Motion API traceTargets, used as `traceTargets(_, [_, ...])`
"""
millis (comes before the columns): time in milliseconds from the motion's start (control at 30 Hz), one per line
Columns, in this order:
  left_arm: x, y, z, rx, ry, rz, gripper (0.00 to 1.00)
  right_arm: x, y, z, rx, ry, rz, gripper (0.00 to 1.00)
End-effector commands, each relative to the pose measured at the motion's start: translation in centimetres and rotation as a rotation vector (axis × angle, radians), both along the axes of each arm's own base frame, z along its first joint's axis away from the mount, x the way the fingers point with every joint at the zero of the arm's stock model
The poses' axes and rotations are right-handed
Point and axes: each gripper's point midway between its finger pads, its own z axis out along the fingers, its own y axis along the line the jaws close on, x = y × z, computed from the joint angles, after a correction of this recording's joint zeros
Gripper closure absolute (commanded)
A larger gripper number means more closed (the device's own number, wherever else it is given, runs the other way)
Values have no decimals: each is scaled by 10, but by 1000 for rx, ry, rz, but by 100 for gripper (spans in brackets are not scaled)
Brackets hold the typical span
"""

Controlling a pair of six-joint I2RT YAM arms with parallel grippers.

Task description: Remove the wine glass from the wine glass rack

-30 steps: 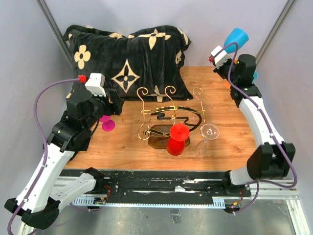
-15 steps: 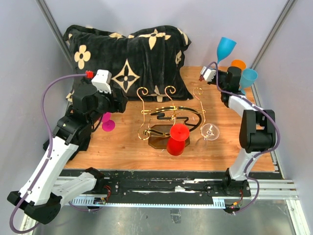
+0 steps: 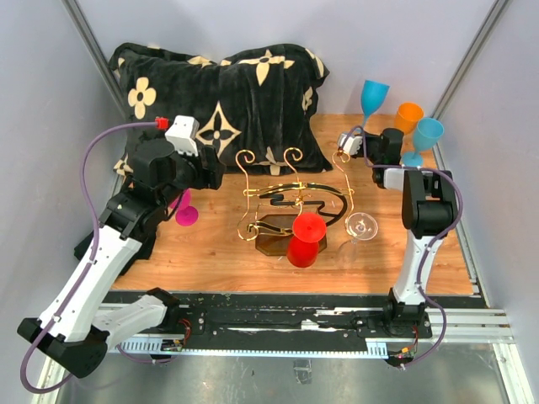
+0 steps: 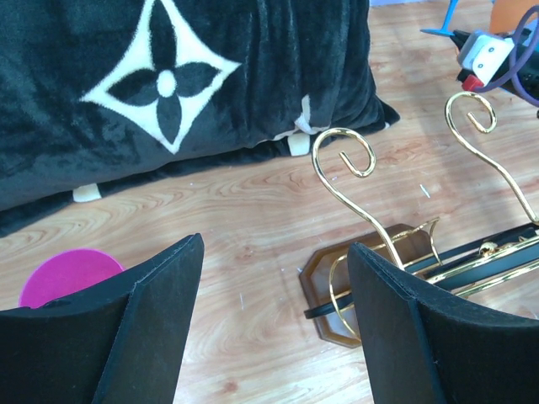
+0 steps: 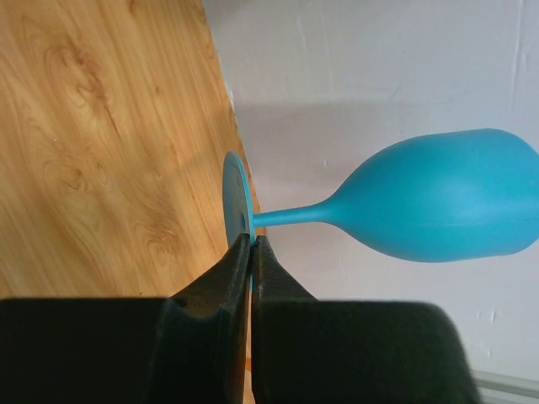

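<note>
The gold wire wine glass rack (image 3: 290,192) stands mid-table on its dark brown base (image 3: 271,238). A red wine glass (image 3: 305,239) hangs upside down at the rack's near side, and a clear wine glass (image 3: 360,225) hangs at its right. At the back right, my right gripper (image 3: 371,135) is shut on the foot of a blue wine glass (image 3: 375,91), which it holds upright. In the right wrist view the pinched foot (image 5: 237,198) shows just past the gripper (image 5: 253,240). My left gripper (image 4: 276,252) is open and empty, left of the rack (image 4: 370,227).
A black pillow (image 3: 219,101) with cream flowers lies across the back. An orange glass (image 3: 409,114) and a light blue glass (image 3: 427,135) stand at the back right corner. A pink glass (image 3: 185,215) stands on the table under my left arm.
My right arm has lowered the blue glass leftward and down, turning it upright. My left gripper has moved right, toward the rack, still open.
</note>
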Motion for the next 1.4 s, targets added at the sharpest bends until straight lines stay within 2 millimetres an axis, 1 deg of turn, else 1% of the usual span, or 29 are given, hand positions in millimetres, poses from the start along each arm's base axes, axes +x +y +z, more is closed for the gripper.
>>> traceTargets(0, [3,2,19,-10,-53,5,25,12,1,3,-59,-125,11,99])
traceTargets(100, [3,0,16,-8,-51,-6,25,14,7,-8,-78,-135,11,99])
traceTargets(233, [3,-1,16,-12,-58,-13,25,20,14,-29,-147,-124,13,99])
traceTargets(300, [2,1,16,-9,-61,-6,24,23,15,-40,-188,-121,11,99])
traceTargets(433, [-1,3,19,-15,-74,-3,24,24,15,-55,-235,-115,1,99])
traceTargets(567, [-2,3,22,-27,-84,-6,24,17,14,-67,-264,-96,-7,99])
traceTargets(667, [-3,2,21,-33,-83,-12,24,8,14,-76,-275,-78,-13,99])
traceTargets(767, [-6,2,18,-33,-79,-17,24,0,9,-85,-281,-54,-32,99])
traceTargets(867, [-7,3,18,-29,-89,-17,23,-9,8,-90,-288,-35,-30,99])
traceTargets(1000, [-7,1,19,-33,-93,-28,23,-15,10,-95,-290,-17,-21,99])
traceTargets(1067, [-6,-1,17,-37,-88,-35,23,-18,11,-99,-294,-6,-15,96])
traceTargets(1167, [-6,-3,15,-41,-85,-42,23,-22,13,-103,-301,5,-9,84])
traceTargets(1233, [-6,-4,12,-42,-77,-45,23,-24,13,-107,-305,16,-11,80])
traceTargets(1333, [-7,-6,3,-48,-60,-52,23,-29,11,-114,-322,56,-14,63])
traceTargets(1367, [-7,-7,0,-50,-55,-56,23,-31,11,-115,-316,68,-16,58])
